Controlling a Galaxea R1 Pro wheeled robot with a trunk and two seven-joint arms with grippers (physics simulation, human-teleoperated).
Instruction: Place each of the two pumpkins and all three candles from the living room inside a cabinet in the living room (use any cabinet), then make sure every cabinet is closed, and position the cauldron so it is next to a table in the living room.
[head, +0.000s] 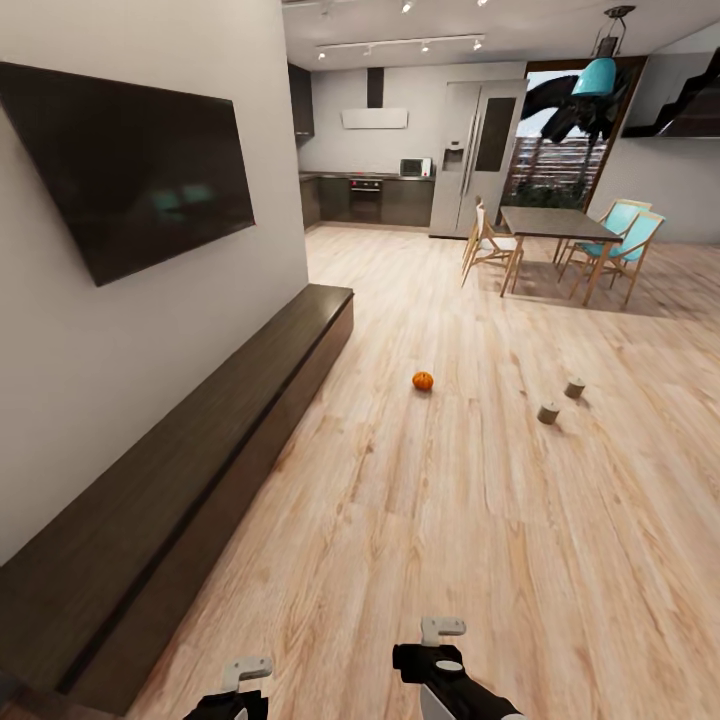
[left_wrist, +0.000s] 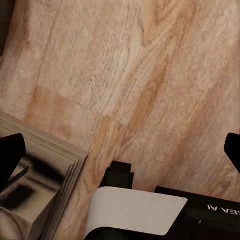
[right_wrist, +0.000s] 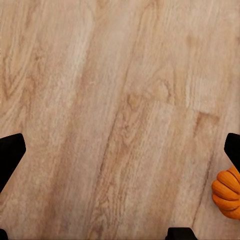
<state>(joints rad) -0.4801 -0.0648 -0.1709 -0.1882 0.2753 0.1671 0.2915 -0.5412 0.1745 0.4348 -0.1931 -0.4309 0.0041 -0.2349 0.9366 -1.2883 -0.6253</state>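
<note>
A pumpkin (head: 423, 381), small and orange, sits on the light wood floor (head: 450, 520) in mid-room, well right of the long dark cabinet (head: 190, 470) that runs along the left wall under a black TV (head: 130, 165). Two candles (head: 548, 413) (head: 574, 388) stand on the floor further right, near each other. Far behind is a dining table (head: 555, 222) with chairs. Both grippers, left (left_wrist: 120, 150) and right (right_wrist: 120, 150), hang over the floor with fingers spread wide, holding nothing. A second pumpkin (right_wrist: 228, 189) lies on the floor just beside the right gripper.
</note>
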